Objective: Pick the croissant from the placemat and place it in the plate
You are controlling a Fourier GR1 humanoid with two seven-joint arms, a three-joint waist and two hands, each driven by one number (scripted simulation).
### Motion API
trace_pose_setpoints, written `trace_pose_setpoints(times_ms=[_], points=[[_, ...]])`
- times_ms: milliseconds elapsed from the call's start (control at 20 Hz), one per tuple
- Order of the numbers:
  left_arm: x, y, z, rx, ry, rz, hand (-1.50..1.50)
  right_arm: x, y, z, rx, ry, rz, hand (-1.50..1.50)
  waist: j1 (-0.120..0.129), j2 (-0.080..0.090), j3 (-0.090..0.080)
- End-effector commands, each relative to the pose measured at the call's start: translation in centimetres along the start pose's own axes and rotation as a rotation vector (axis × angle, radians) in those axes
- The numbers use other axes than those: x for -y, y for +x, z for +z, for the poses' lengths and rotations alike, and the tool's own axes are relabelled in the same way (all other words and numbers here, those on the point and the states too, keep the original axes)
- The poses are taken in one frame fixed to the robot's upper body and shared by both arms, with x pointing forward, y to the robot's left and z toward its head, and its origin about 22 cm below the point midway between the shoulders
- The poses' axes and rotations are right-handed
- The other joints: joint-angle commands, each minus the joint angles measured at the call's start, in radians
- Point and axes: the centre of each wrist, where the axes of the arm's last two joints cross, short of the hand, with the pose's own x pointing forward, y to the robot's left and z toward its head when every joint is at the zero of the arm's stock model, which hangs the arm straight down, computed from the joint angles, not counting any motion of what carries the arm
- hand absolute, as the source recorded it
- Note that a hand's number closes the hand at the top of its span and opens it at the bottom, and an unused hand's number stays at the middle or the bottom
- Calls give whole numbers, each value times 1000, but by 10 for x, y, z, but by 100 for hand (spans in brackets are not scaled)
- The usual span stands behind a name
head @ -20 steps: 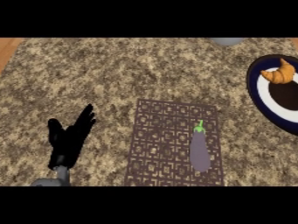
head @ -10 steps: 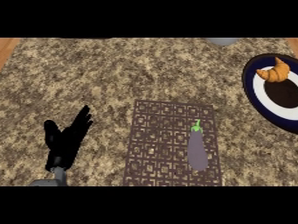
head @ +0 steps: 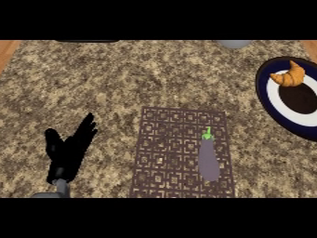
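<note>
Croissant (head: 289, 76) lies on the plate (head: 270, 109) at two o'clock; left hand (head: 68, 151) rests spread at eight o'clock.

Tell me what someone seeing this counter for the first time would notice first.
Probably the golden-brown croissant, lying on the upper edge of the round dark-blue-and-white plate at the right. Next, the purple eggplant with a green stem on the dark patterned placemat at centre. At lower left, the robot's black left hand rests open, fingers up.
</note>
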Motion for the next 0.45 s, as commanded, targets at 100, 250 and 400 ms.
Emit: trace_pose_setpoints(times_ms=[100, 250, 400], points=[[6, -1, 3, -1, 3, 4, 0, 27, -5, 28, 60, 66, 28, -150, -3, -2, 0], [5, -6, 12, -16, 3, 0, 0, 21, -17, 45, 43, 54, 16, -150, -5, -4, 0], [-12, -7, 1, -9, 19, -2, 0, 20, -20, 49, 41, 49, 42, -150, -11, -5, -2]])
